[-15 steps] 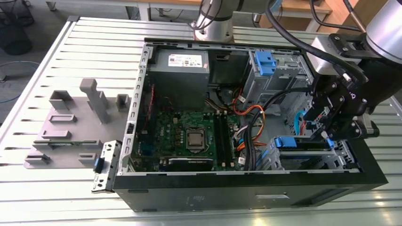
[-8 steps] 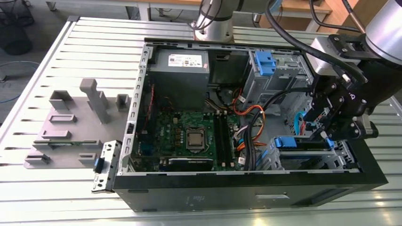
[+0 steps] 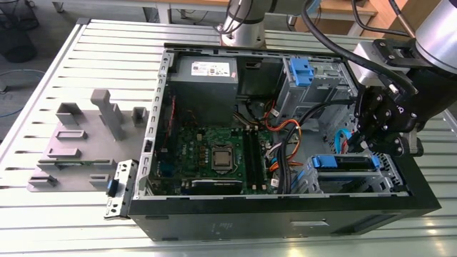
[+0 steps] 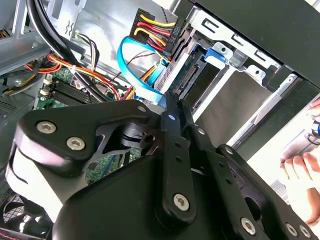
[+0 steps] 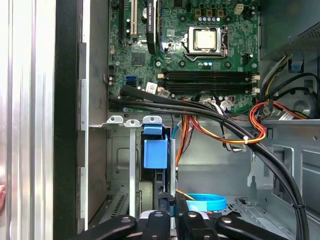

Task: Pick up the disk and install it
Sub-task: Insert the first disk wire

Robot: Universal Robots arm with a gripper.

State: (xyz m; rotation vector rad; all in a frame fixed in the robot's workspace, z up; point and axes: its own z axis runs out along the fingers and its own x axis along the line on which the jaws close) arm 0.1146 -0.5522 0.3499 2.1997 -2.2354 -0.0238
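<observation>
The disk (image 3: pixel 346 163) lies in the lower drive cage at the case's front corner, on the exterior view's right, with its blue carrier frame showing. In the first wrist view the carrier's blue tab (image 5: pixel 155 147) sticks out of the cage slot. In the second wrist view the disk (image 4: pixel 197 77) sits edge-on in the metal bay. My gripper (image 3: pixel 377 145) hovers just above the cage beside the disk. Its black fingers (image 4: pixel 172 117) are nearly shut, with nothing between them.
The open computer case (image 3: pixel 286 225) holds a motherboard (image 3: pixel 214 155), a grey power supply (image 3: pixel 207 72), an upper cage with a blue bracket (image 3: pixel 301 72) and cable bundles (image 5: pixel 215 117). A blue data cable (image 4: pixel 135 65) loops near the fingers. A grey fixture (image 3: pixel 85 139) stands left. A person's hand (image 4: pixel 300 165) is outside the case.
</observation>
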